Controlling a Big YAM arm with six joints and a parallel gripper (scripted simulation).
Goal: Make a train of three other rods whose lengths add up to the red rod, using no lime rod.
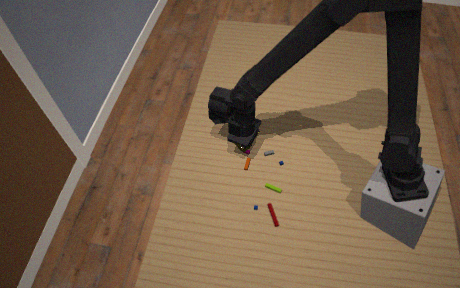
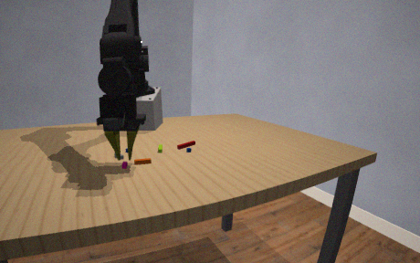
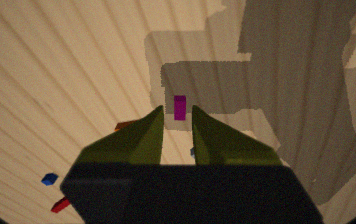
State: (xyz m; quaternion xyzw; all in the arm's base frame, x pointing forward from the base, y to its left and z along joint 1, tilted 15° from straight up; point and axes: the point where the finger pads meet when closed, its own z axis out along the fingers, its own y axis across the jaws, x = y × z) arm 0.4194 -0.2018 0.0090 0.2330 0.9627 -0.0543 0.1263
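1. The black gripper with olive fingers stands partly open, a modest gap between its tips, and has hold of nothing.
2. The short magenta rod lies on the pale wooden table. In the wrist view it shows in the gap, its long axis running twelve to six o'clock, square to the fingers' closing line. A straight lowering and squeeze should take it by its sides; the single arm needs little or no turn.
3. From the magenta rod in the top view, the orange rod lies near, at six o'clock, and the short grey rod at three. A lowered finger may come close to the orange one.
4. The top view shows a small blue cube-like rod at four o'clock, another blue one beside the long red rod, and the lime rod; the wrist view shows no lime.
5. The exterior view suggests the tips are above the table, which the top view hides.
6. Magenta, orange and one blue make red's length; no train is laid yet.
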